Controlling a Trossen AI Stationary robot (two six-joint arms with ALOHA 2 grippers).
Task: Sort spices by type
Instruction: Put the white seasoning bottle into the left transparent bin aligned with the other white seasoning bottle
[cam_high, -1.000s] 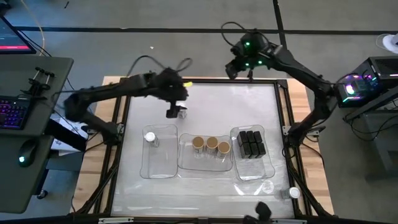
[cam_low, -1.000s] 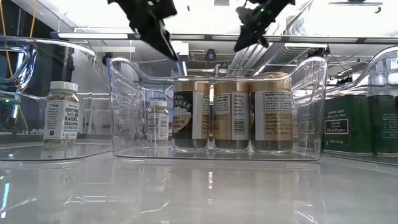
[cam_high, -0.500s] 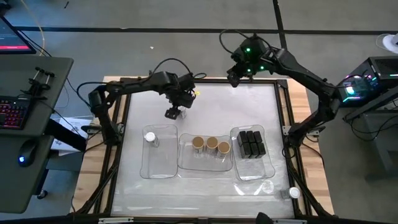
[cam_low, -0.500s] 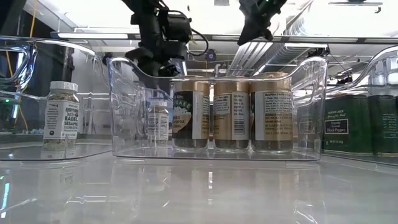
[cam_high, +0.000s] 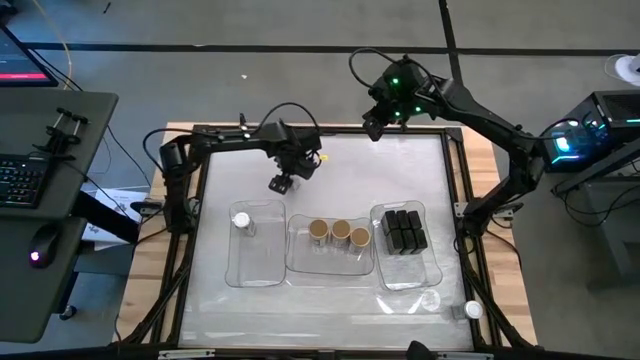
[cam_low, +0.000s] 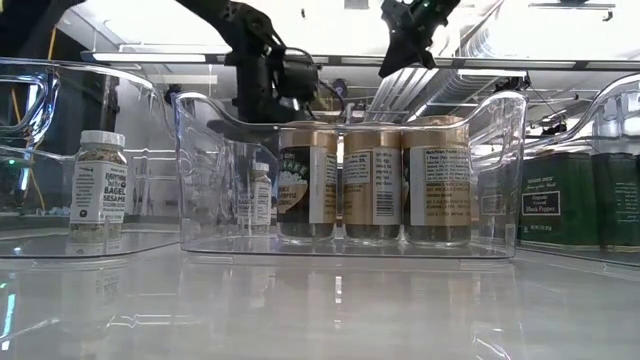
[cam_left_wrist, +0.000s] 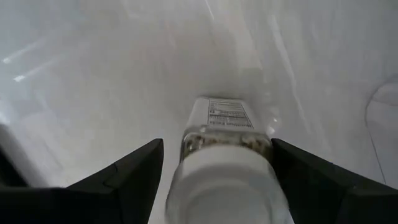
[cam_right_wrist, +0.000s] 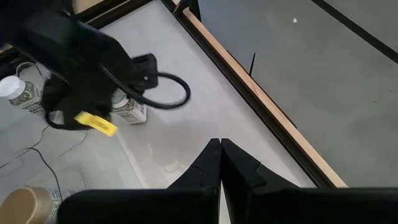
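Note:
A clear jar with a white lid stands upright on the table, behind the trays in the low view. My left gripper is open and comes down over it, one finger on each side of the jar's top. My right gripper is shut and hangs high over the table's far edge, holding nothing. Another clear jar stands in the left tray. Three tan-topped containers fill the middle tray and several black boxes the right tray. My left gripper straddles the jar's lid end from above, pointing almost straight down. One finger lies close against the jar's side and the other shows a narrow gap. Whether it touches, I cannot tell. The jar stands on the table.
Three clear trays sit in a row across the table's middle: left, middle, right. A further white-lidded jar lies near the table's near right corner. The left arm's cable loops over the far table edge.
My left gripper has come down over the standing jar while its arm's elbow moved right and the hand turned. The jar has stayed in place. My right gripper has shifted slightly toward the table's near side, staying high and shut.

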